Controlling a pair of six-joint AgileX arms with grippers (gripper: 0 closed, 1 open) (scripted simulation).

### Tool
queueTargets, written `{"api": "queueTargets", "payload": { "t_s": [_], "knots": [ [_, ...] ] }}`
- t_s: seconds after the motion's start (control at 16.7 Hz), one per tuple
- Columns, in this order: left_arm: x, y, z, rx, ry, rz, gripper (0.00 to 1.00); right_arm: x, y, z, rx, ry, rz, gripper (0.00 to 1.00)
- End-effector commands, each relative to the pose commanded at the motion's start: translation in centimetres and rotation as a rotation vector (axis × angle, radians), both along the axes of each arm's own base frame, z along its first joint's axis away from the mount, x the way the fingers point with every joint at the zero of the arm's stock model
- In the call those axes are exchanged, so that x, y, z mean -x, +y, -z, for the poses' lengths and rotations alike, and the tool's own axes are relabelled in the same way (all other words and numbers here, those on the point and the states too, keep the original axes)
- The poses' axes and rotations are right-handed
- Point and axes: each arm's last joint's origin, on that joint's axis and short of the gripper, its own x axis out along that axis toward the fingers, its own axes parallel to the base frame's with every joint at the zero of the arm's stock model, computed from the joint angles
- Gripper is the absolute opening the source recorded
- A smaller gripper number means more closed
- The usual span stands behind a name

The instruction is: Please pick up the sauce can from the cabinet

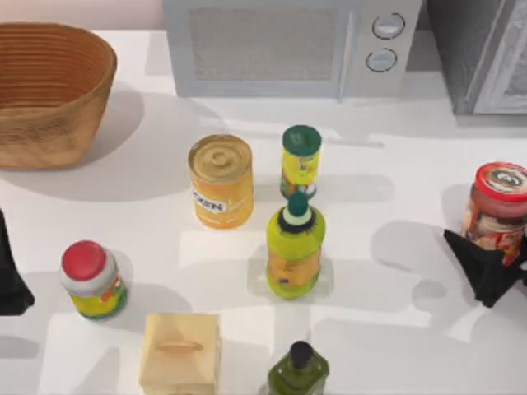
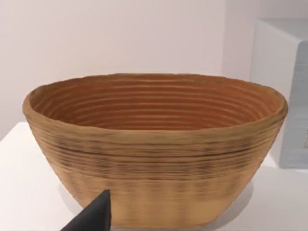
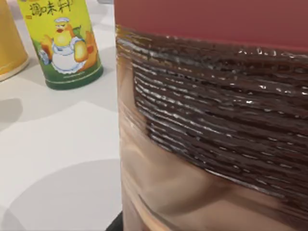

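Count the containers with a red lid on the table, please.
2. The sauce can stands at the table's right edge, at the right gripper. A smaller jar stands near the left edge.

From my seat the basket [image 2: 154,154] looks like coiled, ribbed wicker, rough and matt. The sauce can [image 3: 211,125] at three o'clock reads as clear glossy glass with glints over its dark filling, topped by a smooth red lid. The yellow tin [image 1: 221,181] has a ringed, metallic gold top. The bench [image 1: 395,189] is plain matt white. My right tool [image 1: 487,267] looks matt black.
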Motion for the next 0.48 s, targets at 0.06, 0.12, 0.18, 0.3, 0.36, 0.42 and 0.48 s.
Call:
{"api": "queueTargets", "payload": {
  "t_s": [0.06,0.12,0.18,0.3,0.36,0.42,0.48],
  "knots": [
    [0.00,0.00,0.00,0.000,0.000,0.000,1.00,0.00,0.00,0.00,0.000,0.000,0.000,0.45],
    [0.00,0.00,0.00,0.000,0.000,0.000,1.00,0.00,0.00,0.00,0.000,0.000,0.000,0.53],
    [0.00,0.00,0.00,0.000,0.000,0.000,1.00,0.00,0.00,0.00,0.000,0.000,0.000,0.60],
    [0.00,0.00,0.00,0.000,0.000,0.000,1.00,0.00,0.00,0.00,0.000,0.000,0.000,0.75],
    [0.00,0.00,0.00,0.000,0.000,0.000,1.00,0.00,0.00,0.00,0.000,0.000,0.000,0.83],
    [0.00,0.00,0.00,0.000,0.000,0.000,1.00,0.00,0.00,0.00,0.000,0.000,0.000,0.90],
    [0.00,0.00,0.00,0.000,0.000,0.000,1.00,0.00,0.00,0.00,0.000,0.000,0.000,0.98]
  ]
}}
